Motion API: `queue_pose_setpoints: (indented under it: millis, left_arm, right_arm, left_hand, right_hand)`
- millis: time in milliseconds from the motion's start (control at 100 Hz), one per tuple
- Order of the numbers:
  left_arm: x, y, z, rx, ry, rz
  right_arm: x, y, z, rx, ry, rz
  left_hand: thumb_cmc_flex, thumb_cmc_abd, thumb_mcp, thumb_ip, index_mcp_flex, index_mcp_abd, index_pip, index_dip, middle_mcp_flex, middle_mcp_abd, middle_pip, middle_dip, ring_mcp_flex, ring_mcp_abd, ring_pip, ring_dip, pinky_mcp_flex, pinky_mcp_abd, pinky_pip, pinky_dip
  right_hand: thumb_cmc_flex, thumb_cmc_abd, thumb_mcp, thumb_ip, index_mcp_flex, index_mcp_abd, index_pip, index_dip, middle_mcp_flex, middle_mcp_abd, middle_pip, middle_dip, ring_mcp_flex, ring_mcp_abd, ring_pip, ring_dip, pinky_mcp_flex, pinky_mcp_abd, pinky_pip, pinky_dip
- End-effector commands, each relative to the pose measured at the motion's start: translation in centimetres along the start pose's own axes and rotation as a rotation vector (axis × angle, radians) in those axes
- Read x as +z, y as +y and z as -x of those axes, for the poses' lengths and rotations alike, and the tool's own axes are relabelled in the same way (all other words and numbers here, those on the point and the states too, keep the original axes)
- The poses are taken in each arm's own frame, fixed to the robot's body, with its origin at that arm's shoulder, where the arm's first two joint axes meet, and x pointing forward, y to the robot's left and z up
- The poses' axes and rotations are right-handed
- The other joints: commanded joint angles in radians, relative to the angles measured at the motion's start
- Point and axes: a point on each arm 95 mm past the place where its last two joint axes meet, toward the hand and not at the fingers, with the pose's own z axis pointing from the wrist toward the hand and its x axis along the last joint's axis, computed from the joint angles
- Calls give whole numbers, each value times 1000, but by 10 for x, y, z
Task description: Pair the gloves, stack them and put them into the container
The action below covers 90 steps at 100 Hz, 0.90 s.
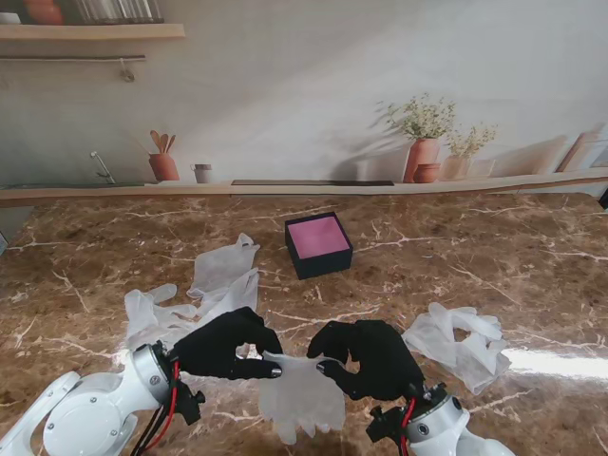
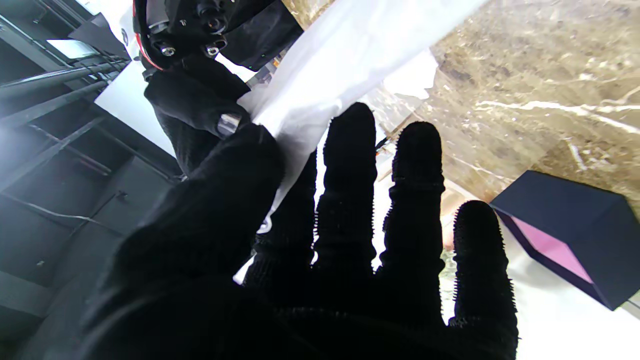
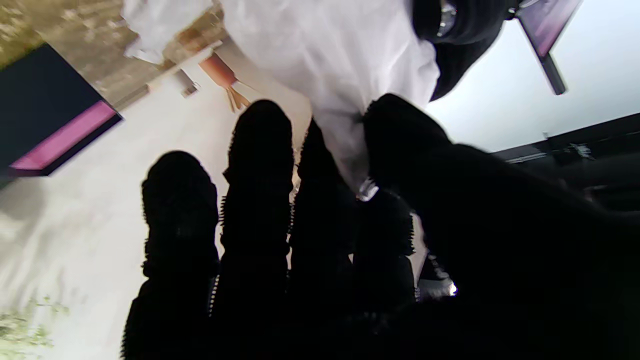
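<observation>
Glove (image 1: 302,391) is hanging between our left hand (image 1: 226,344) and right hand (image 1: 372,357), both pinching its cuff corners; thin pinches are risking it slipping onto the counter (image 1: 494,275)

A brown marble-patterned worktop (image 1: 532,275) with pale veins fills the near part of the stand's view. Behind it runs a printed kitchen backdrop (image 1: 285,85): a long wooden ledge (image 1: 114,195), a terracotta pot of wooden utensils (image 1: 163,161) on the left, a small white cup (image 1: 201,173) just beside it, two terracotta vases with pale flowers (image 1: 423,142) on the right, and an upper shelf (image 1: 90,31) at top left.
</observation>
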Motion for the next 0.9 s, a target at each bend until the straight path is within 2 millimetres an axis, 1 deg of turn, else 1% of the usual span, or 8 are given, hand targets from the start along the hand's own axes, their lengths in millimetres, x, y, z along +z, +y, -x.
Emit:
queue_pose_setpoints:
  millis: [0, 180, 220, 290, 330, 430, 470, 890]
  left_arm:
    - [-1, 5, 11, 0, -47, 17]
    - [12, 5, 35, 35, -139, 29]
    - [16, 6, 41, 39, -155, 28]
    - [24, 7, 51, 57, -180, 26]
    - [30, 8, 56, 59, -191, 22]
    - [45, 11, 66, 75, -210, 5]
    - [50, 12, 70, 86, -216, -9]
    - [87, 25, 103, 170, -337, -57]
  right_arm:
    - [1, -10, 14, 12, -46, -41]
    - [22, -20, 45, -20, -123, -83]
    - [27, -21, 53, -39, -135, -88]
    - [37, -23, 68, -64, -158, -88]
    - [44, -24, 79, -83, -167, -82]
    - [59, -24, 102, -159, -162, -60]
    - [65, -24, 109, -182, -159, -54]
    - [102, -24, 164, -305, -160, -116]
  left_hand:
    - [13, 17, 7, -7, 18, 6, 22, 11, 58, 17, 12, -5, 39, 0, 38, 11, -16, 13, -4, -7]
    - [12, 20, 3, -6, 13, 1, 14, 5, 44, 15, 7, -7, 20, -2, 32, 10, -27, 9, -9, -8]
    - [14, 21, 3, -5, 14, 2, 13, 1, 40, 18, 5, -8, 11, 25, 29, 10, -32, 9, -10, -8]
    - [13, 24, -3, -4, 13, -4, 13, -6, 36, 17, 4, -11, 10, -1, 30, 10, -31, 7, -7, -5]
    - [16, 24, -4, -3, 11, -3, 13, -7, 33, 19, 3, -12, 2, 21, 27, 10, -33, 5, -5, -4]
    - [16, 25, -5, -1, 10, -5, 17, -9, 30, 26, 4, -13, -7, 22, 29, 12, -41, 1, -3, 0]
    - [15, 23, -4, 0, 10, -9, 19, -11, 29, 7, 6, -13, -8, 22, 31, 13, -43, 1, -2, 2]
    - [-6, 6, 28, -6, 17, -11, 34, -31, 34, 8, 20, -18, -6, 22, 54, 15, -30, -9, 29, 23]
  right_hand:
    - [-27, 22, 27, 10, -14, 5, 11, -18, 39, -10, 33, 14, 27, -1, 12, 11, 8, 7, 38, -2]
    - [-21, 27, 19, 11, -20, 8, 10, -20, 35, -8, 33, 15, 12, -2, 12, 8, -8, 6, 36, -7]
    - [-21, 27, 18, 10, -20, 7, 10, -21, 33, -8, 33, 17, 9, -5, 14, 8, -12, 5, 35, -8]
    - [-19, 25, 18, 9, -23, 5, 9, -21, 29, -10, 34, 19, 3, -7, 15, 8, -23, 3, 30, -10]
    - [-17, 26, 17, 7, -25, 4, 9, -21, 27, -10, 34, 20, -3, -8, 15, 7, -30, 4, 26, -12]
    - [-16, 27, 18, 0, -28, -2, 8, -19, 18, -17, 37, 28, -18, -13, 15, 7, -47, 3, 13, -15]
    - [-17, 27, 20, -1, -29, -2, 8, -18, 17, -18, 38, 31, -21, -15, 16, 7, -50, 1, 10, -16]
    - [-23, 37, 16, -8, -37, -15, 3, -9, 4, -30, 39, 40, -37, -29, 20, 7, -60, -9, -5, -17]
